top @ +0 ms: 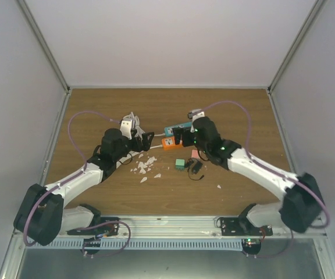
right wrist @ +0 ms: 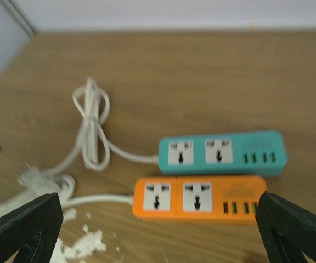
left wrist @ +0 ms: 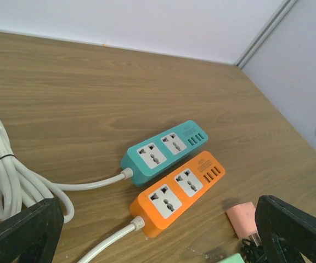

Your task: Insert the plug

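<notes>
Wood tabletop (top: 156, 104) inside white walls. The left arm (top: 80, 177) and right arm (top: 260, 171) both reach in toward the middle and face each other over the strips. Left tool (top: 146, 139) is spread wide: its wrist cam shows the fingers (left wrist: 21, 235) at opposite bottom corners with nothing gripped. Right tool (top: 179, 136) is the same, fingers (right wrist: 21, 230) far apart with nothing in them (that cam is soft, but the gap is plain). Two power strips lie side by side and touching, sockets up. The teal strip (left wrist: 166, 150) is on the far side and the orange strip (left wrist: 177, 192) on the near side, each with two sockets and a row of small ports at one end. Both have white leads running toward the left arm's side, and the teal one's goes to a tied white cable bundle (left wrist: 4, 175). White scraps (top: 144, 165) are scattered on the tabletop in front of the left tool. A pink piece (left wrist: 243, 216) lies flat just near-side of the orange strip's port end. A green block (top: 180, 164) sits near it. The black plug (top: 195, 167) with its short cord lies on the tabletop just beside the green block, below the right tool and apart from both strips. It's too small to read its pins.
</notes>
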